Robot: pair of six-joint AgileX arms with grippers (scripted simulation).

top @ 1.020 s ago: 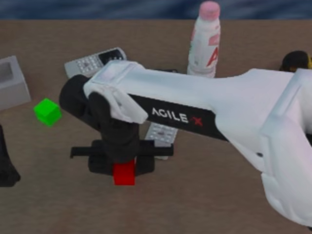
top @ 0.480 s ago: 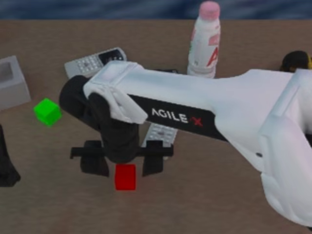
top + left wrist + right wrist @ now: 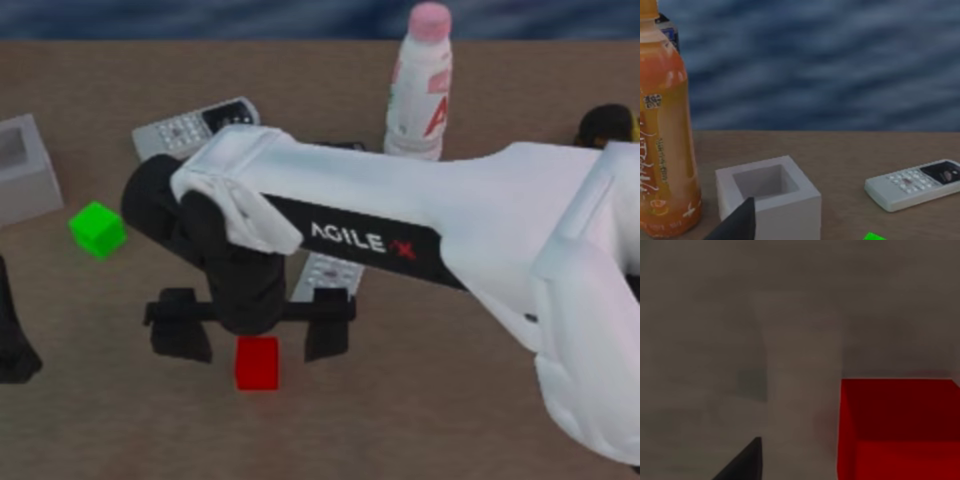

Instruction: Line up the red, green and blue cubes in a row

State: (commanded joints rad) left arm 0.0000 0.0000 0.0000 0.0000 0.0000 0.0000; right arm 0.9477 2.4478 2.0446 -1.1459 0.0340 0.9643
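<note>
Left gripper [image 3: 12, 340]: parked at table's left edge; jaw state cannot be told. Green cube [image 3: 97, 229]: one, near left, open table around it. Right gripper [image 3: 250, 335]: jaws spread wide, nothing held. Red cube [image 3: 257, 362]: one, mid-table, between the fingers, untouched. Blue cube: unseen. Remotes [image 3: 190, 124]: two. Bottles [image 3: 420, 85]: two, one at far edge, one beside grey block.

**Clutter on table**

Sitting at far left: pale grey hollow block [image 3: 25, 170], opening up. Standing just beside it: orange drink bottle [image 3: 665, 125]. Lying behind: grey remote [image 3: 195, 125]. Standing at back: pink-capped white bottle [image 3: 420, 85].
</note>
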